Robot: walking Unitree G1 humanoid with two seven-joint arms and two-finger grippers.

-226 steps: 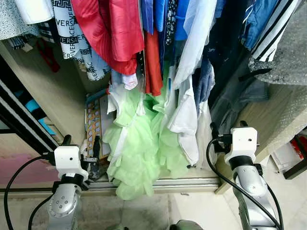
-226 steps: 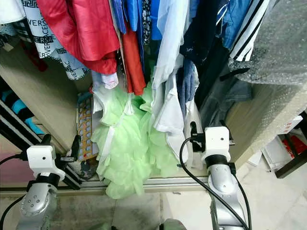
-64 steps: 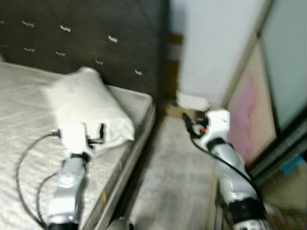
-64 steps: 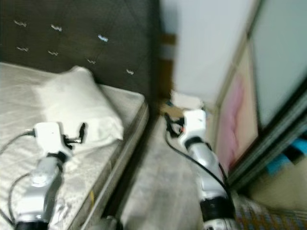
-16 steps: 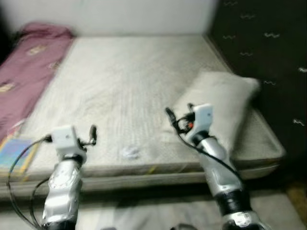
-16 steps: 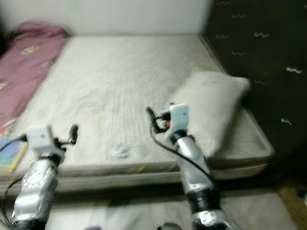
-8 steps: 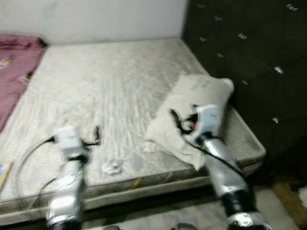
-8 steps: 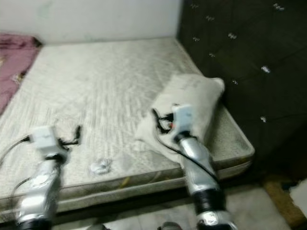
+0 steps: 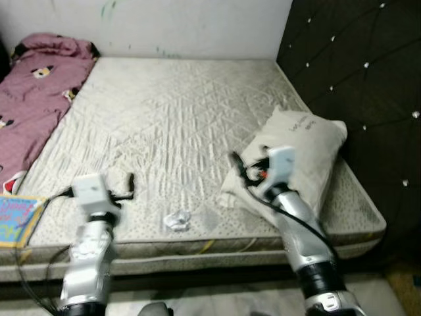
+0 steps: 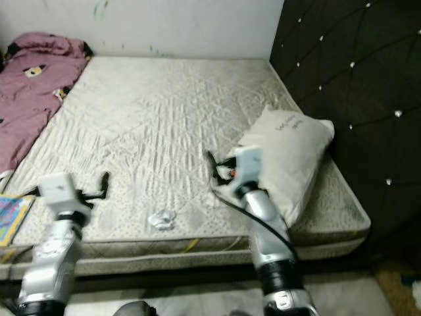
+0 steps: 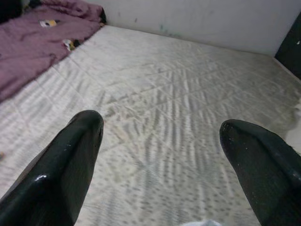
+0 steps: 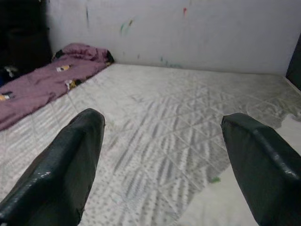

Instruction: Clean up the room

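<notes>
- Hovering over the bed's (image 9: pixel 177 118) near edge, the left tool (image 11: pixel 160 141) and right tool (image 12: pixel 162 136) are both spread, holding nothing.
- Crumpled white scrap (image 9: pixel 176 220) lies on the mattress between them.
- Pillow (image 9: pixel 299 155) sits beside the right tool; purple blanket (image 9: pixel 33 99) lies far left.

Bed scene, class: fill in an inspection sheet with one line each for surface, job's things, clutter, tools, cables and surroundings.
Surface: bare quilted mattress, wrinkled.
Job's things: crumpled white scrap near the front edge; white pillow beside the headboard; purple blanket bunched along the robot's left side.
Clutter: colourful book at the front left edge.
Tools: left tool and right tool both open, above the mattress, holding nothing.
Cables: black cable along the right arm.
Surroundings: dark tufted headboard; marked white wall.
</notes>
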